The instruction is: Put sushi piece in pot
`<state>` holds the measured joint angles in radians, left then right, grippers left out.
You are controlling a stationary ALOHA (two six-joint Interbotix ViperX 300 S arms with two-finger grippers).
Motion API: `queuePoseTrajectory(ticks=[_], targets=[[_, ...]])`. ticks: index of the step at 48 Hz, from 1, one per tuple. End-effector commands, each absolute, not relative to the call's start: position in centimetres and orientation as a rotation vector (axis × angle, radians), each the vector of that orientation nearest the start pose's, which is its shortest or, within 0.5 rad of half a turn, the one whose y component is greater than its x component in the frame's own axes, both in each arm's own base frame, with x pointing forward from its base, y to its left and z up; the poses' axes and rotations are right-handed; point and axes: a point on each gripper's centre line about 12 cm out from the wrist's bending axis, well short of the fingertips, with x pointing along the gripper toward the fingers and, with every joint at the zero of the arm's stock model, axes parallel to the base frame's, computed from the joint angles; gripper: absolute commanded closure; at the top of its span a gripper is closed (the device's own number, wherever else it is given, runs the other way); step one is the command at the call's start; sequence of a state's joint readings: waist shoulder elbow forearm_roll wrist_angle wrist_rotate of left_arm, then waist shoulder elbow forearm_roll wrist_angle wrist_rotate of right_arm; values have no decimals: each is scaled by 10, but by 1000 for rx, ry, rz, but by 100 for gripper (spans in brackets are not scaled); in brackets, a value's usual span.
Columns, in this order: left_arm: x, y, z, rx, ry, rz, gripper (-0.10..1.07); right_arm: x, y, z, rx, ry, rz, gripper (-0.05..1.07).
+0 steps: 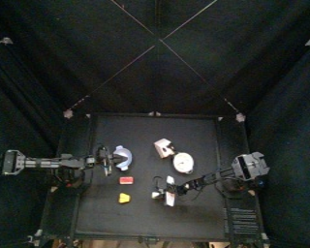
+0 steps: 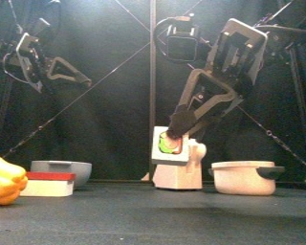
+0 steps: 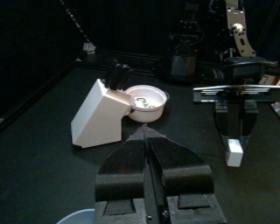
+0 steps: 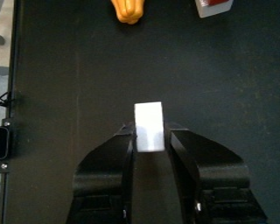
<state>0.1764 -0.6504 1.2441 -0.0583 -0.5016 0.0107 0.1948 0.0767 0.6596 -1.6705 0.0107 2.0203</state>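
Right hand (image 4: 149,140) pinches the sushi (image 4: 149,125) between its 2 jaws. The piece shows as a plain white chunk and the orange patch is not visible from here. It sits at the fingertips, well up off the counter (image 4: 73,79).

Left hand (image 3: 149,157) is pressed together, holds nothing, and is parked well off to the side of the right hand.

Step in hand, as I judge it: lift and carry to the pot (image 1: 185,162).
- Keep the pinch firm, since the piece is small and only its near end is held.
- Raise it above the rim before going sideways.
- Spread the jaws only once centred over the opening.

Room for moving:
- The pot is near the right hand, further back on the counter, with the path between them open.
- The white stand (image 1: 162,147) sits just beside the pot on its far side, so don't overshoot.
- The yellow piece (image 4: 129,9) and red block (image 4: 213,7) lie ahead of the fingertips, well apart and off the route.
- The counter edge is some way off to the left of the right hand.
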Motion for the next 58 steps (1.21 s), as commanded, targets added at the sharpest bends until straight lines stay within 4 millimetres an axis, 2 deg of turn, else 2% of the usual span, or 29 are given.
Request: queuePoseTrajectory(ticks=[1, 10, 20, 32, 42, 48, 58], targets=[[230, 45, 229, -44, 67, 207, 63, 386, 74, 160, 272, 705, 52, 50], [230, 45, 228, -44, 69, 207, 63, 369, 63, 172, 331, 679, 4, 50], [230, 45, 228, -45, 69, 208, 63, 336, 47, 177, 428, 654, -127, 50], [230, 45, 228, -46, 70, 208, 63, 284, 21, 183, 510, 599, -402, 50], [230, 45, 228, -45, 69, 208, 63, 250, -5, 189, 557, 555, -691, 50], [230, 45, 228, -45, 69, 208, 63, 238, -14, 182, 570, 578, -828, 49], [230, 45, 228, -45, 69, 209, 63, 238, -16, 173, 556, 608, -855, 47]])
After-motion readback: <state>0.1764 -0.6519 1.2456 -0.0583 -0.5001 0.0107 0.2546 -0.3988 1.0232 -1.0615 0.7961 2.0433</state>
